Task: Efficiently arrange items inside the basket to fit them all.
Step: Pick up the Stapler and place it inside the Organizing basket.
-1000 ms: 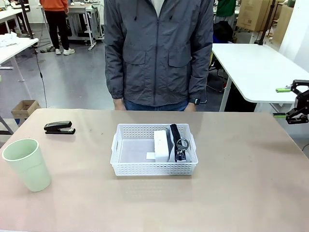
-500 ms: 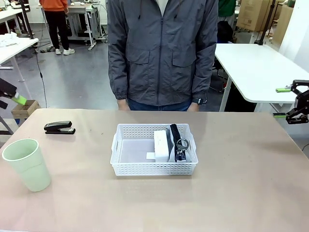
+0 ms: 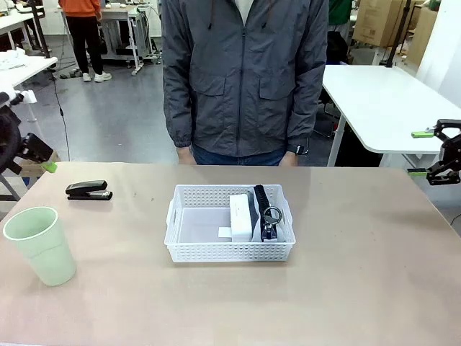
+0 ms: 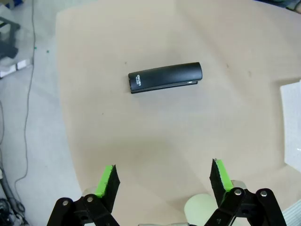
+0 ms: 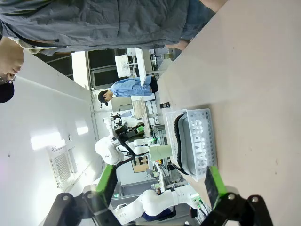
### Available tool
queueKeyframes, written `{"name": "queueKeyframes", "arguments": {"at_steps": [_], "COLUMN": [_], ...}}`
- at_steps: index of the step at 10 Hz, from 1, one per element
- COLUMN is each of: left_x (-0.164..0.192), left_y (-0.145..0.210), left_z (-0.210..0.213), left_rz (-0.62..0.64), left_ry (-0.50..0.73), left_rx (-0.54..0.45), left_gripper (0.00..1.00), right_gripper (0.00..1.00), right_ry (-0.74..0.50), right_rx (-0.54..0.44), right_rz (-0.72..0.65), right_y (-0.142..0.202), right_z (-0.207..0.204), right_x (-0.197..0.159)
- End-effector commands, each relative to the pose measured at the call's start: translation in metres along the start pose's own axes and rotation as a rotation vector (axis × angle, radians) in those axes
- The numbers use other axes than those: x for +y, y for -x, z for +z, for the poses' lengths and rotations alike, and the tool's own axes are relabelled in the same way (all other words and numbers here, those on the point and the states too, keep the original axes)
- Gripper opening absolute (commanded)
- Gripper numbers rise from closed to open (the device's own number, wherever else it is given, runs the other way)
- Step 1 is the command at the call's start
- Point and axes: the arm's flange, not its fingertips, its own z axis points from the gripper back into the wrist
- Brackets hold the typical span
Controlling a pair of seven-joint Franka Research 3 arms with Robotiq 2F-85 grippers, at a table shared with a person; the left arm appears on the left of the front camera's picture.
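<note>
Change: left arm (image 3: 11, 140) now in at frame's left edge, well left of basket (image 3: 230, 254); a sec ago it wasn't there; person (image 3: 245, 79) also a shade closer to table (image 3: 360, 288)
Meaning: looks like the opening of a reach for the stapler (image 4: 164, 77), which lies dead ahead of that wrist cam; 2 of 4 items yet to go in
Left claw (image 4: 163, 170): jaws spread wide, nothing in them; above bare table, well short of stapler
Right claw (image 3: 420, 153): jaws wide too, empty; parked well right of basket, past table edge
In basket: block (image 3: 241, 216) & pouch (image 3: 261, 200) on edge, side by side, seemingly touching, in right half; left half bare
Outside: stapler far-left of basket; cup (image 3: 41, 245) upright, near-left of basket
Hard to see: pouch mostly behind block, just black edge & ring pull; left arm cut by frame; cup a mere sliver of rim in left wrist view
</note>
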Motion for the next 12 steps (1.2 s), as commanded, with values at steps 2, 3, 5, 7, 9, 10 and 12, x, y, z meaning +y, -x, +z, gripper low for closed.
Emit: {"name": "queueKeyframes", "arguments": {"at_steps": [2, 3, 5, 7, 9, 10, 12], "left_x": [-0.014, -0.020, -0.033, -0.032, -0.025, -0.033, -0.033], "left_y": [-0.008, -0.011, -0.018, -0.025, -0.030, -0.022, -0.022], "left_z": [-0.027, -0.039, -0.055, -0.060, -0.050, -0.061, -0.061], "left_rz": [0.007, 0.009, -0.007, 0.008, 0.074, -0.005, -0.005], "left_ry": [-0.041, -0.062, -0.077, -0.076, 0.003, -0.051, -0.051], "left_rx": [0.074, 0.082, 0.071, 0.068, 0.014, 0.064, 0.064], "left_gripper": [1.00, 1.00, 1.00, 1.00, 1.00, 1.00, 1.00], "right_gripper": [1.00, 1.00, 1.00, 1.00, 1.00, 1.00, 1.00], "right_ry": [0.003, 0.003, 0.003, 0.003, 0.003, 0.003, 0.003], "right_rx": [0.013, 0.013, 0.013, 0.013, 0.013, 0.013, 0.013], "right_rz": [0.019, 0.019, 0.019, 0.019, 0.019, 0.019, 0.019], "right_y": [0.000, 0.000, 0.000, 0.000, 0.000, 0.000, 0.000], "right_z": [0.003, 0.003, 0.003, 0.003, 0.003, 0.003, 0.003], "right_x": [0.001, 0.001, 0.001, 0.001, 0.001, 0.001, 0.001]}}
